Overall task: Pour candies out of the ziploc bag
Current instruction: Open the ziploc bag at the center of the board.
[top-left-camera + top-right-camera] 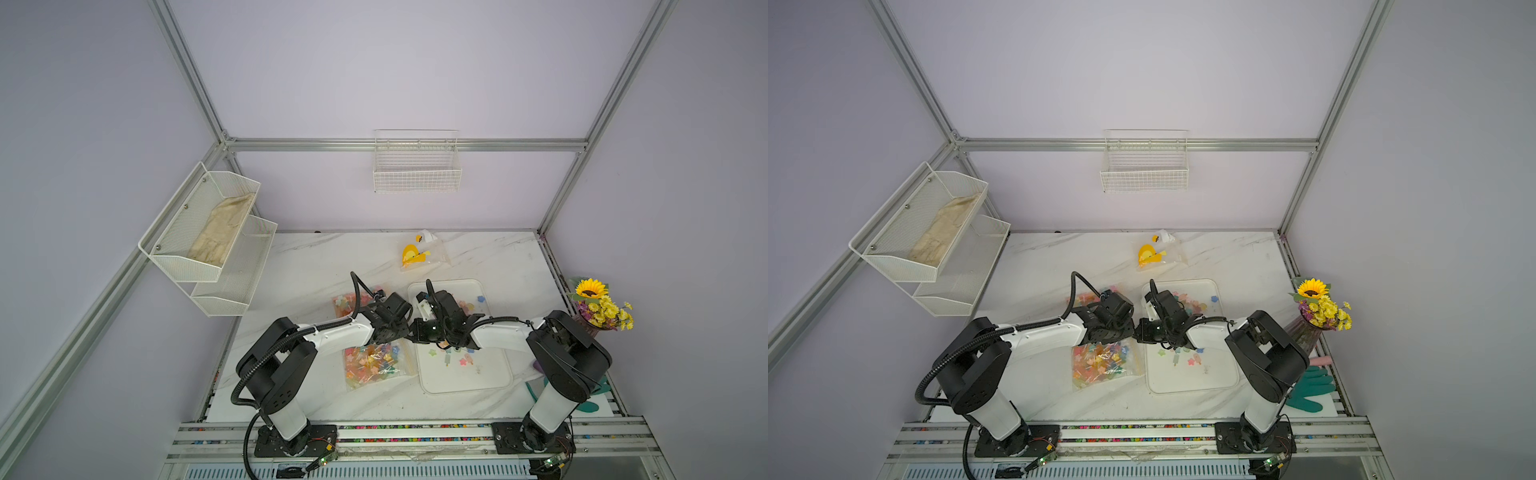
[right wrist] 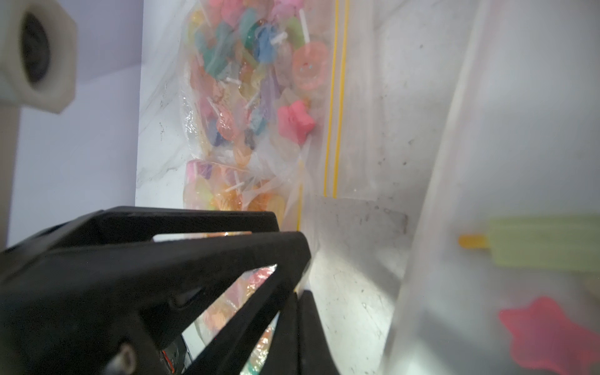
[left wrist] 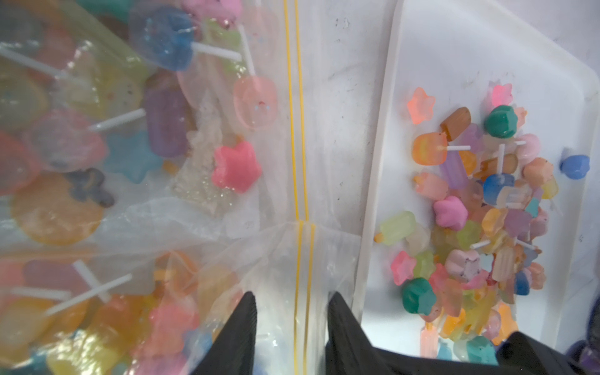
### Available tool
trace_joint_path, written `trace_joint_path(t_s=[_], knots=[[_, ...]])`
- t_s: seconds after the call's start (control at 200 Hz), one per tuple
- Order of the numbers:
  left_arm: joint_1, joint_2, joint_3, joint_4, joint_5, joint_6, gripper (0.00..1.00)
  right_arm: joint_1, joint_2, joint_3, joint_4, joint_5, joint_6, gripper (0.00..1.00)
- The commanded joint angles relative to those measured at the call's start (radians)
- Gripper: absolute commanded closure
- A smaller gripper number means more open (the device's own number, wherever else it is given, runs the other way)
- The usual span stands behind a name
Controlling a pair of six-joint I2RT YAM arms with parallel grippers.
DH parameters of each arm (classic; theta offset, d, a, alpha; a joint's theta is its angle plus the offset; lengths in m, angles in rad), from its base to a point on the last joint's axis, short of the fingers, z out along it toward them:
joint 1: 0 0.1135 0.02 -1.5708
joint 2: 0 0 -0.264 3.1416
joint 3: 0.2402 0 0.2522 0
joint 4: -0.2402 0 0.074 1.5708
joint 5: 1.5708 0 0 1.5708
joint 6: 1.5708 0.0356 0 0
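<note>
Candies, translucent pastel stars, ice pops and lollipops, heap in white tray.

A white tray sits on the table. Dozens of candies lie on it. Just beside the tray lies a ziploc bag full of many more. The left gripper and right gripper meet at the tray's edge by the bag. Past the tray's far end lies a yellow toy. Flowers stand near its other side.
</note>
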State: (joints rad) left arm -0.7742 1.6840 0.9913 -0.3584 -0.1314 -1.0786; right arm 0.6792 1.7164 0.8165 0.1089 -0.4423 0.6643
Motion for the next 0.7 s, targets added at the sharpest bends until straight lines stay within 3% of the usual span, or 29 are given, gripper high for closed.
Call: trace_joint_path(t_s=[0.0,0.12,0.405,0.69], knots=[[0.003,0.009,0.076,0.012,0.009,0.016,0.68,0.002,-0.003,-0.006,0.014,-0.003,-0.012,1.00],[0.003,0.003,0.067,0.009,0.011,0.017,0.76,0.002,0.000,-0.003,0.002,0.011,-0.012,1.00],[0.003,0.001,0.053,0.012,0.013,0.014,0.80,0.002,0.005,0.001,-0.005,0.016,-0.009,1.00],[0.003,0.017,0.066,0.013,0.019,0.021,0.96,0.001,0.003,0.003,-0.008,0.019,-0.009,1.00]])
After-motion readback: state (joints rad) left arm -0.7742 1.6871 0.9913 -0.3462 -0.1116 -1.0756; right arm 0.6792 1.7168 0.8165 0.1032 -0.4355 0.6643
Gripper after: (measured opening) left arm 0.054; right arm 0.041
